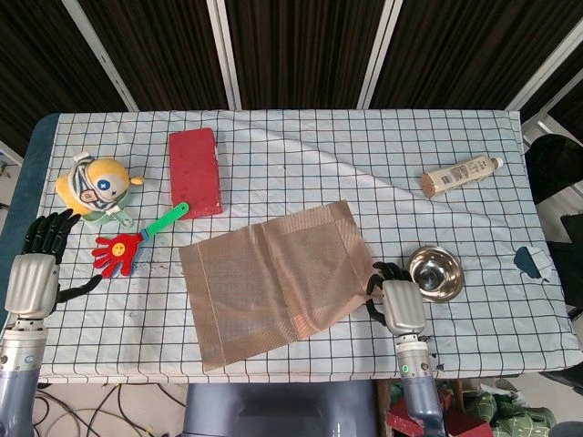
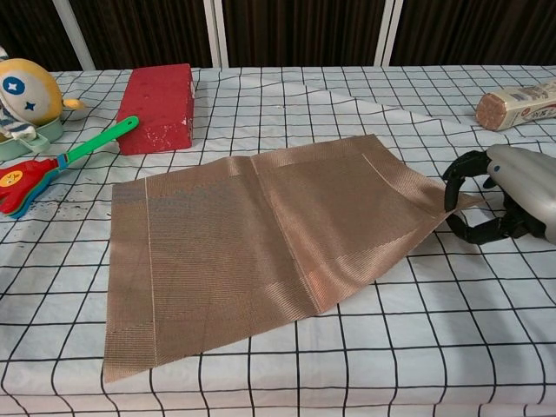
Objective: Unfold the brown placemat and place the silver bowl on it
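Note:
The brown placemat (image 1: pixel 273 282) (image 2: pixel 261 234) lies spread open in the middle of the checked tablecloth, with one fold crease down it. My right hand (image 1: pixel 396 300) (image 2: pixel 512 195) pinches its right corner, which is lifted slightly off the cloth. The silver bowl (image 1: pixel 434 271) stands upright just right of that hand, off the mat; the chest view does not show it. My left hand (image 1: pixel 32 273) hovers at the table's left edge with fingers spread, holding nothing.
A red brick (image 1: pixel 194 170) (image 2: pixel 161 94) lies behind the mat. A yellow doll (image 1: pixel 96 185) and a hand-shaped clapper toy (image 1: pixel 137 238) sit at the left. A cream tube (image 1: pixel 460 174) lies at the back right. A blue object (image 1: pixel 531 261) sits at the right edge.

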You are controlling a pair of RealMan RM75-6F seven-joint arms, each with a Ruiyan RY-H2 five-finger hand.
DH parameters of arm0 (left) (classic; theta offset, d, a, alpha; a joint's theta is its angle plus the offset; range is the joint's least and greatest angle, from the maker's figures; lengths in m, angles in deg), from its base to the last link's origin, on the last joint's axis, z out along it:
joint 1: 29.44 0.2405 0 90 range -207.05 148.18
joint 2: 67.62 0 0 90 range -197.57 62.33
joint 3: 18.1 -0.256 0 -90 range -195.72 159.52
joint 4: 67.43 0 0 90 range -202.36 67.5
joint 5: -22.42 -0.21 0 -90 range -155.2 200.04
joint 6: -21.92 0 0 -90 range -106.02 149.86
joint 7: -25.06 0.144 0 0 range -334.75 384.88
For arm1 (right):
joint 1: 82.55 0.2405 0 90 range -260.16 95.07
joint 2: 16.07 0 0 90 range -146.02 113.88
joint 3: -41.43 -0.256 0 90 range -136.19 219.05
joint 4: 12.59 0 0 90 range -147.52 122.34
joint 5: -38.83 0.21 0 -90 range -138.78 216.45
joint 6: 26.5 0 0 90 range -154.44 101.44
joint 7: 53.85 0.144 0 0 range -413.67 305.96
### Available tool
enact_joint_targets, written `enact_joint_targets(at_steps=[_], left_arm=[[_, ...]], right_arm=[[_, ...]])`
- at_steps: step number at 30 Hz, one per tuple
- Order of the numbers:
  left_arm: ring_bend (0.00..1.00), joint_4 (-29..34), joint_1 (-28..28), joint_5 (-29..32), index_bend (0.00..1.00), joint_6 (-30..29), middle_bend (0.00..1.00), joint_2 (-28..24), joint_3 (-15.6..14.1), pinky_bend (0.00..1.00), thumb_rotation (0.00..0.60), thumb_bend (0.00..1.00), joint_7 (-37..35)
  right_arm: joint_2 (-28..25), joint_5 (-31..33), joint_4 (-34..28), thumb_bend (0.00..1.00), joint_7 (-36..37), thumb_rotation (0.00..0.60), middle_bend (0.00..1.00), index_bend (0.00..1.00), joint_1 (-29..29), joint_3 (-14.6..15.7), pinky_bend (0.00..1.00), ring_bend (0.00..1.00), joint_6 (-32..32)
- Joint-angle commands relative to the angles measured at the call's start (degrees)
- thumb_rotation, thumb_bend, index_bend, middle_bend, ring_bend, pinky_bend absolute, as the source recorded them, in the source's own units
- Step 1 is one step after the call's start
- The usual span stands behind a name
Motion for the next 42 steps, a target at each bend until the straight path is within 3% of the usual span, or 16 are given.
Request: enact_joint_targets(at_steps=[1, 42], left_arm=[[0.04, 0.0, -0.07, -0.15, 0.1, 0.13, 0.06, -0.03, -0.11, 0.04, 0.6, 0.01, -0.08], [0.04, -0.56, -0.58, -0.18, 0.1, 0.85, 0.06, -0.14, -0.24, 0.04, 0.6, 0.01, -0.51]], right_arm=[[1.08, 0.0, 0.33, 0.48, -0.23, 0.6, 0.24, 0.71, -0.8, -0.02, 0.24, 0.18, 0.74], [5.59, -4.43, 1.7, 0.49, 0.14, 0.6, 0.24, 0.73, -7.41, 3.2, 0.24, 0.18, 0.84]])
